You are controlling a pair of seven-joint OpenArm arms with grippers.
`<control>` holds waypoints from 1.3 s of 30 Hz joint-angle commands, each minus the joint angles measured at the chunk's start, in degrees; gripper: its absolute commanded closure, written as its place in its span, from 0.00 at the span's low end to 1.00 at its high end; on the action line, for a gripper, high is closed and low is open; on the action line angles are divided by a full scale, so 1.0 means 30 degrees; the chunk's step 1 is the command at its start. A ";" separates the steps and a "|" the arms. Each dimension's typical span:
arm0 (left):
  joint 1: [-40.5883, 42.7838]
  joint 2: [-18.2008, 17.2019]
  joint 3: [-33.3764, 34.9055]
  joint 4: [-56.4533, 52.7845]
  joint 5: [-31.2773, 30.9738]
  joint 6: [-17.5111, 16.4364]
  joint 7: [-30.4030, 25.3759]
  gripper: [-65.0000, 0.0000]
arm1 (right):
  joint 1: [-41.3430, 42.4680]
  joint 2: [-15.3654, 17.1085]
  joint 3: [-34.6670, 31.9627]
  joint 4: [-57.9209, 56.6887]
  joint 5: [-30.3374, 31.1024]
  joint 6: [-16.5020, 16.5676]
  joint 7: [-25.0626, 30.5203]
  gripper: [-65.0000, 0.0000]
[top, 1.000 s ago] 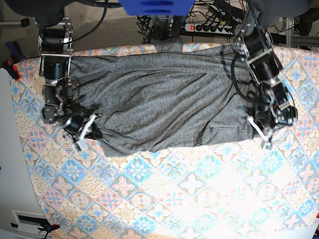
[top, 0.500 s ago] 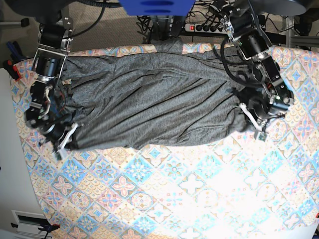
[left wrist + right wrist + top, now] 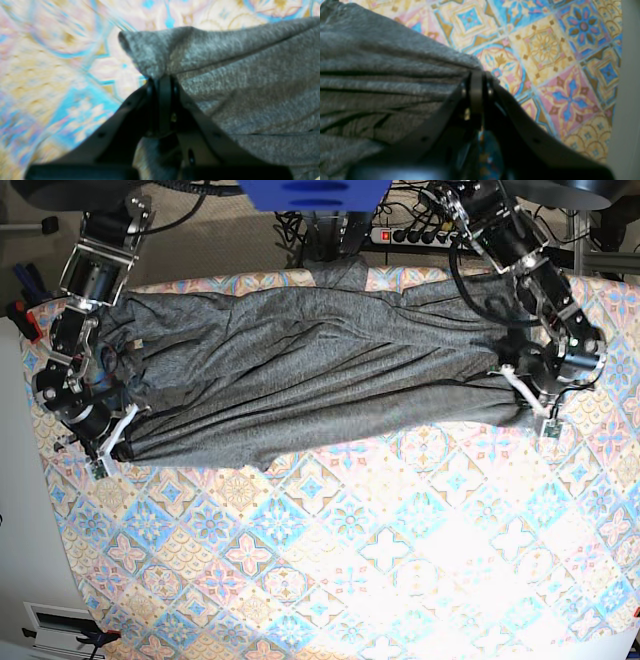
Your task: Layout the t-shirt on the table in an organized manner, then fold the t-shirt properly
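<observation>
Grey t-shirt [image 3: 310, 375] fabric lies stretched in a long wrinkled band across the far half of the bench [image 3: 380, 560], one edge reaching the bench's back rim. Left tool [image 3: 528, 395] is clenched on a bunched corner of the t-shirt at the base view's right end, and its wrist view shows the fabric pinched between closed tips above the patterned cloth. Right tool [image 3: 112, 442] likewise grips the opposite corner at the base view's left end.
</observation>
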State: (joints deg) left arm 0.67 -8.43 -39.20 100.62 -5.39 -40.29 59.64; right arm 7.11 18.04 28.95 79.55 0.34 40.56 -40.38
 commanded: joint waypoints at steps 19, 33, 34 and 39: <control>0.2107 0.0420 -0.2479 0.2841 -0.0710 0.0098 -0.0318 1.00 | -0.2328 -0.2806 0.5251 0.3828 0.0253 -0.0185 0.0523 1.00; 0.3954 0.0391 -0.2889 0.3310 -0.1325 0.0098 -0.0348 1.00 | -0.3588 -0.4388 0.8299 0.5352 0.0312 -0.0185 0.0523 1.00; 0.4217 0.0391 -0.2889 0.3515 -0.1354 0.0098 -0.0348 1.00 | -0.3588 -0.4534 0.8709 0.5381 0.0312 -0.0185 0.0523 1.00; 0.4686 0.0420 -0.2860 0.3779 -0.1354 0.0098 -0.0348 1.00 | -0.3763 -0.4593 0.9442 0.5469 0.0312 -0.0185 0.0464 1.00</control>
State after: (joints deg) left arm 14.76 -6.42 -47.55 110.80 -9.45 -40.32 59.33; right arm -4.78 3.25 57.10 94.54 0.51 39.83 -40.62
